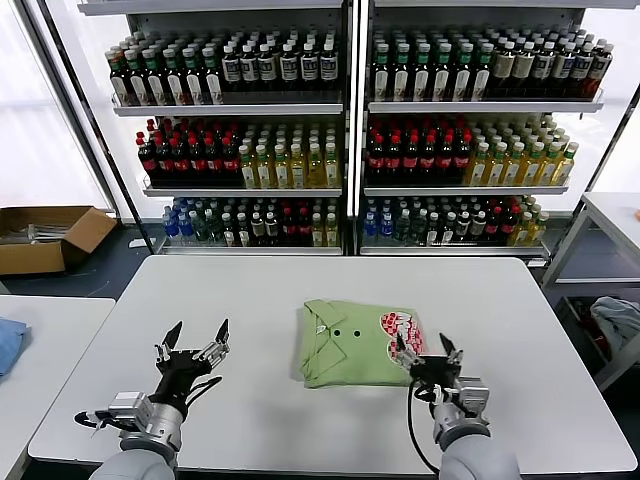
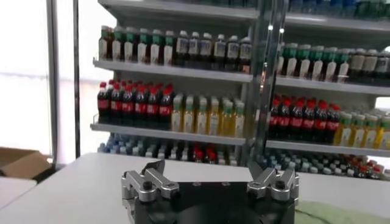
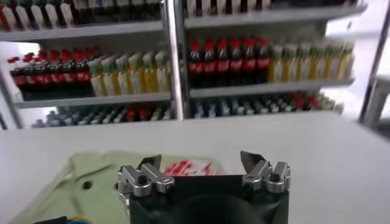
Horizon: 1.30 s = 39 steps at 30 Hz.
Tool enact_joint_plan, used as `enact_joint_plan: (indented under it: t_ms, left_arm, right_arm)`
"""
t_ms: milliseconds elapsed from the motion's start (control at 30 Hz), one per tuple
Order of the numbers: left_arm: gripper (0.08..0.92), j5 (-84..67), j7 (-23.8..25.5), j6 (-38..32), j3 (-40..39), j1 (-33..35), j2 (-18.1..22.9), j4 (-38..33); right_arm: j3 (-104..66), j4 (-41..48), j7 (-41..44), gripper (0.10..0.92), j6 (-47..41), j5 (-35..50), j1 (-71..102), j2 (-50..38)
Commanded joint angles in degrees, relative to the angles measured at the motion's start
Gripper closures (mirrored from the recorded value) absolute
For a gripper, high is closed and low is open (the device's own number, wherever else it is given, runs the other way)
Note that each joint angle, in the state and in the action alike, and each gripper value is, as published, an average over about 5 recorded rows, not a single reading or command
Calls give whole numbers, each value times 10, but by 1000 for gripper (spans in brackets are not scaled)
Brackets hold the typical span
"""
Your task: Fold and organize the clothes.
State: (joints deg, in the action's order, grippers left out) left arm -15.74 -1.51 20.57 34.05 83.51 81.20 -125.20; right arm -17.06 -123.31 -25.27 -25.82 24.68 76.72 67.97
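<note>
Nearby, seemingly folded polo shirt (image 1: 352, 342) on table (image 1: 250, 290).

Bare table (image 1: 270, 290) is seen far, left and right of the folded polo shirt (image 1: 350, 345), the only obstacle on it. The left gripper (image 1: 193, 346), spread wide, is hung over bare surface at near left. The right gripper (image 1: 425, 350), apparently parted, is crowded against the shirt's near-right edge.

Soft matt cloth shirt (image 1: 352, 343) lies on a smooth matt white worktop (image 1: 250, 300); tool fingers (image 3: 141, 178) look like brushed metal.
</note>
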Motion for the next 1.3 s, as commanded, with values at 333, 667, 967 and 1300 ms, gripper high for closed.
enact_joint_plan:
  t_ms: [333, 667, 967, 1300]
  left_arm:
    - [177, 33, 5, -45, 1, -18, -9, 16]
    - [177, 20, 8, -35, 2, -13, -24, 12]
    - [177, 21, 9, -36, 5, -9, -13, 9]
    - [177, 31, 18, -32, 9, -11, -5, 3]
  right_arm:
    - [-109, -21, 22, 203, 25, -124, 36, -24]
    - [-100, -30, 20, 203, 17, -135, 35, -15]
    - [-86, -24, 18, 203, 15, -141, 28, -10]
    - [-82, -16, 19, 203, 12, -137, 17, -14]
